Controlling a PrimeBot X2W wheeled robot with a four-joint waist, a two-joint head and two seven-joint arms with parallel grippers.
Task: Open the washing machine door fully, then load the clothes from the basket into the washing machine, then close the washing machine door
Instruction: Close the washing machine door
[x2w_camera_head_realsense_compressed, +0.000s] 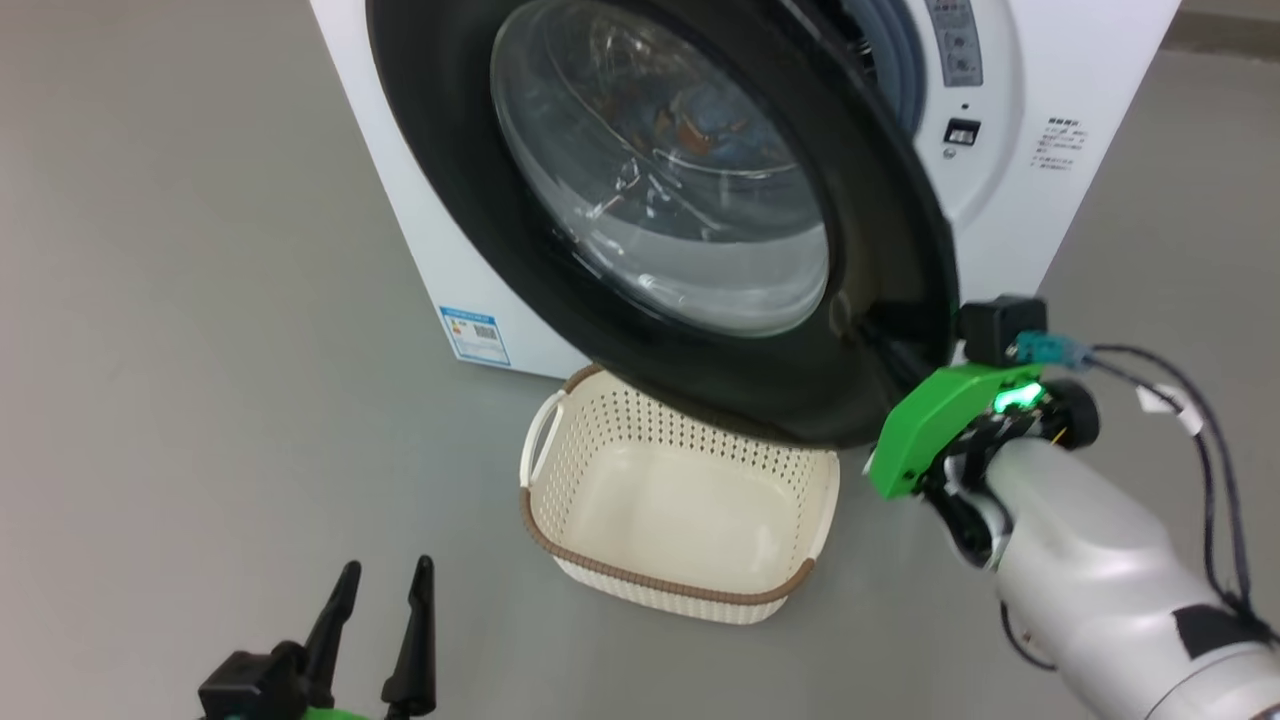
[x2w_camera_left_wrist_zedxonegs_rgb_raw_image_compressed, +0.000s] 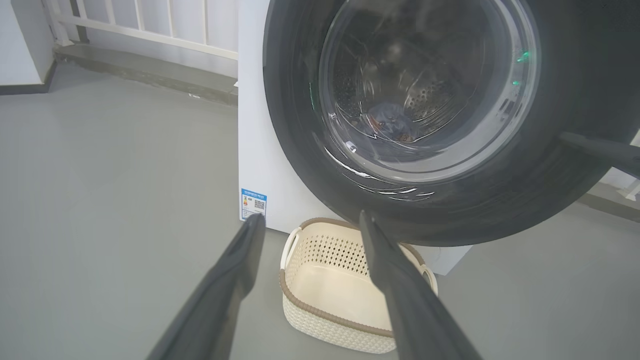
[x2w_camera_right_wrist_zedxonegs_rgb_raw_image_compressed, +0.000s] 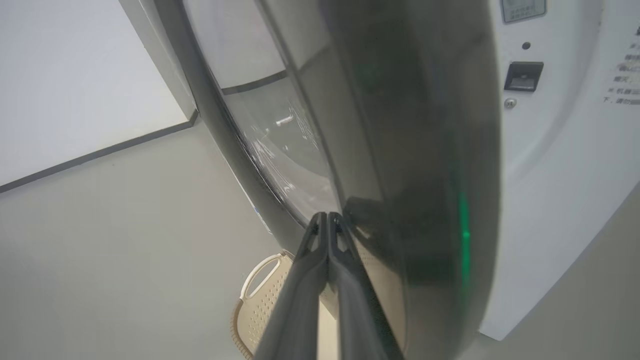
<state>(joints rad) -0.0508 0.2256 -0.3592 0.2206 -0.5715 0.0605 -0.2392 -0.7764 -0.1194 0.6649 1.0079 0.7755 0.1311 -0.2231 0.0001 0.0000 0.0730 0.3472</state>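
Grippers: right gripper (x2w_camera_right_wrist_zedxonegs_rgb_raw_image_compressed: 327, 220) pressed together, empty, tips against glossy black rim of door (x2w_camera_right_wrist_zedxonegs_rgb_raw_image_compressed: 400, 150), which stands ajar on washing machine (x2w_camera_head_realsense_compressed: 1090, 200). Left gripper (x2w_camera_head_realsense_compressed: 388, 565) spread, idle, low. Clothes (x2w_camera_left_wrist_zedxonegs_rgb_raw_image_compressed: 392, 122) in drum behind glass. Basket (x2w_camera_head_realsense_compressed: 690, 425) empty under door. Best bet: steady push along hinge arc, no sliding, until latch catches. Right wrist view gives tip contact; head view hides it behind door edge.

door (x2w_camera_head_realsense_compressed: 880, 200): glossy black plastic around clear smooth glass
basket (x2w_camera_head_realsense_compressed: 640, 420): matt cream plastic, perforated, brown woven-look rim
washing machine (x2w_camera_head_realsense_compressed: 1100, 60): smooth white casing
floor (x2w_camera_head_realsense_compressed: 150, 350): smooth grey, matt
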